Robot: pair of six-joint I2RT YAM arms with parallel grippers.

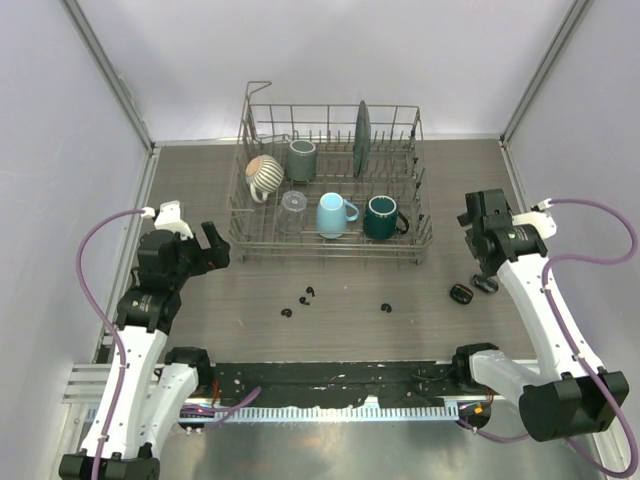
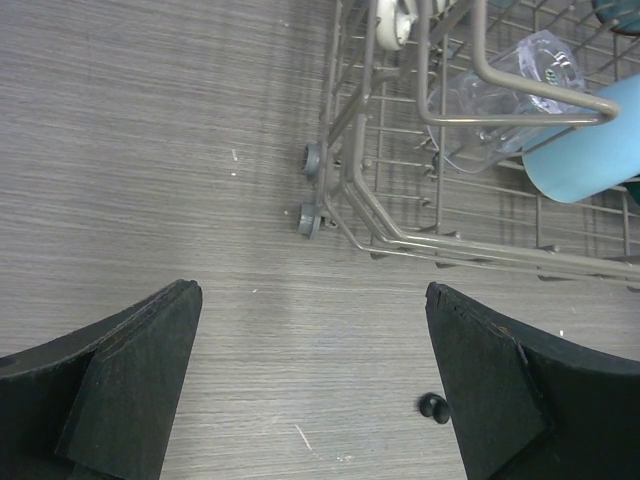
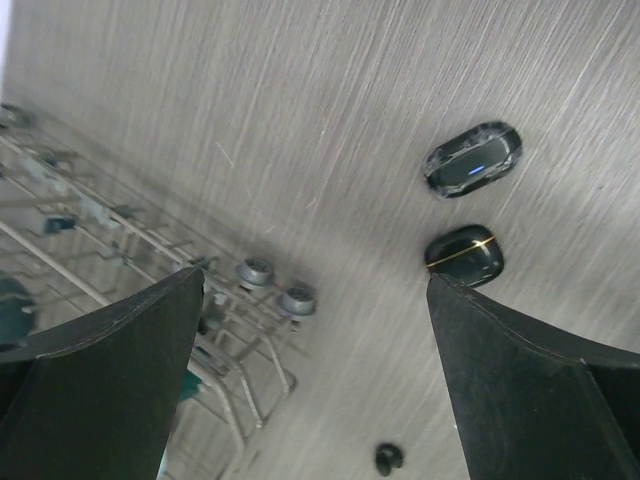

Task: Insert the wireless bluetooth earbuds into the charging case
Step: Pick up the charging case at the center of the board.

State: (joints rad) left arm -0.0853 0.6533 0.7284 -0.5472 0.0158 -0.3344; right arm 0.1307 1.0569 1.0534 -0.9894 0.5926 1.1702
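Four tiny black earbuds lie on the table in front of the dish rack: a loose group of three (image 1: 302,300) and a single one (image 1: 385,307). One bud shows in the left wrist view (image 2: 434,406) beside my right finger, and one in the right wrist view (image 3: 388,459). A black charging case with a gold line (image 3: 464,255) and a second, glossier case (image 3: 472,160) lie shut at the right; the black one shows in the top view (image 1: 461,294). My left gripper (image 1: 213,248) (image 2: 312,300) is open and empty above bare table. My right gripper (image 1: 476,252) (image 3: 314,285) is open and empty above the cases.
A wire dish rack (image 1: 420,245) stands mid-table with a striped mug (image 1: 265,175), grey mug (image 1: 302,160), dark plate (image 1: 362,128), clear glass (image 1: 292,205), light blue mug (image 1: 333,215) and teal mug (image 1: 382,217). Its roller feet (image 2: 311,218) are near my left gripper.
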